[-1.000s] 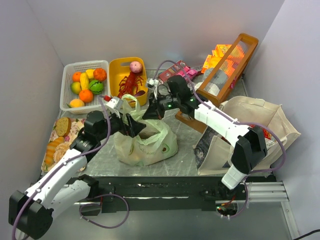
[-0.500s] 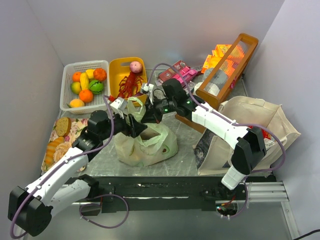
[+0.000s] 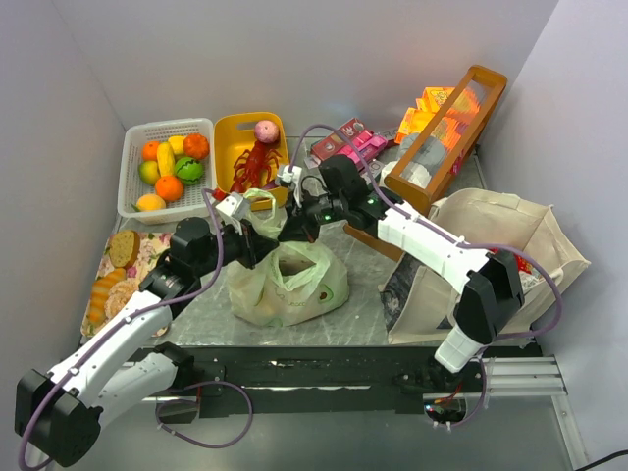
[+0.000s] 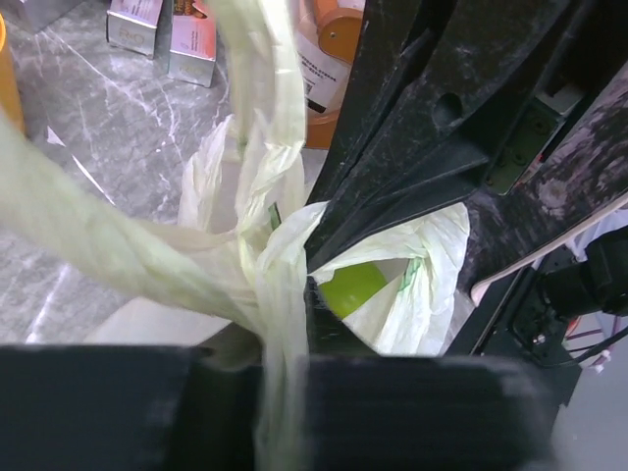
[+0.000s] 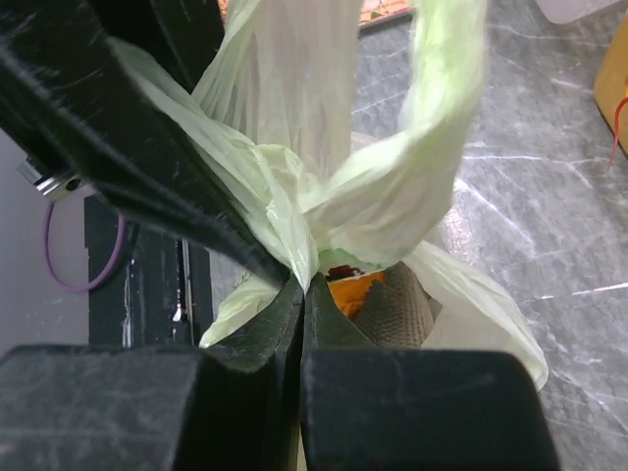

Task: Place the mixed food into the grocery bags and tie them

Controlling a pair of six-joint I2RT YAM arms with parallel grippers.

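The pale green plastic grocery bag (image 3: 294, 289) sits mid-table with its handles pulled up between both grippers. My left gripper (image 3: 263, 245) is shut on one twisted handle strand (image 4: 280, 324), which runs down between its fingers. Just right of it, my right gripper (image 3: 291, 234) pinches the other handle (image 5: 294, 221) at its fingertips, above the crossed loops. Inside the bag show a green item (image 4: 353, 289) and an orange packet (image 5: 358, 292). The beige canvas tote (image 3: 500, 235) stands at the right. Toy bread (image 3: 118, 267) lies at the left edge.
A white basket of toy fruit (image 3: 167, 169) and a yellow basket (image 3: 235, 132) with a red lobster (image 3: 255, 165) stand at the back left. Pink boxes (image 3: 348, 137) and a tall wooden crate (image 3: 446, 123) are at the back right.
My left gripper has gone from open to shut on a bag handle. The right gripper has barely moved, and the bag's top has drawn up tighter.
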